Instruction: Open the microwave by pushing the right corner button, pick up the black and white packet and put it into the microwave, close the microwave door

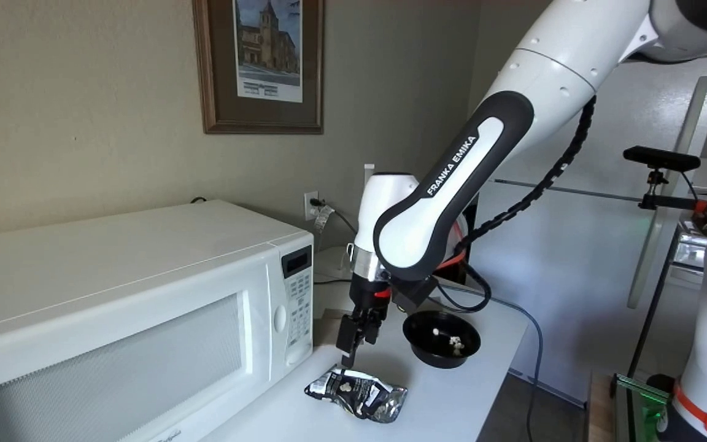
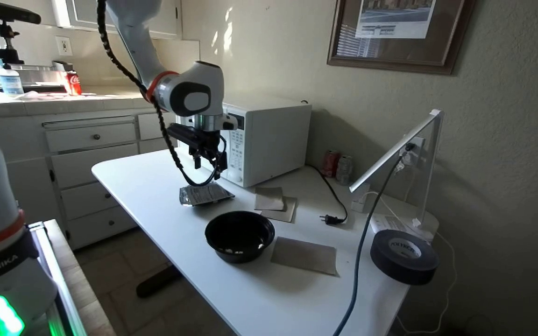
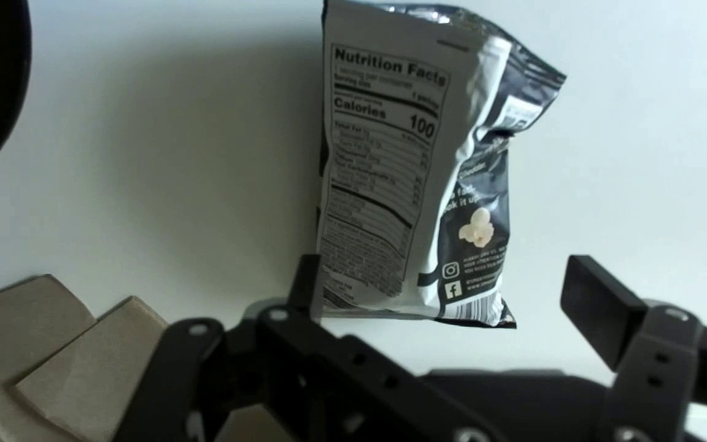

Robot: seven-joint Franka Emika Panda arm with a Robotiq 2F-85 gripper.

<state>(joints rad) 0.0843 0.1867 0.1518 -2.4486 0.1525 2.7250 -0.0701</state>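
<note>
The white microwave [image 1: 163, 245] stands on the white table in both exterior views. Its door [image 1: 261, 344] is closed, with the keypad panel [image 1: 298, 294] at the door's right side. The black and white packet [image 3: 384, 184] lies flat on the table in front of the microwave's keypad end, and both exterior views show it too, as a wrinkled foil packet [image 1: 359, 393]. My gripper [image 3: 451, 285] points down above the packet's near end in the wrist view, its jaws wide apart with nothing held. The left fingertip overlaps the packet's corner there; they do not touch.
A black bowl [image 2: 239, 235] with a few white bits sits near the packet. Brown paper sheets [image 2: 305, 255] lie beside it. A power plug [image 2: 332, 219], drink cans [image 2: 330, 163], a tape roll [image 2: 404, 256] and a tilted stand [image 2: 397, 149] are along the wall side.
</note>
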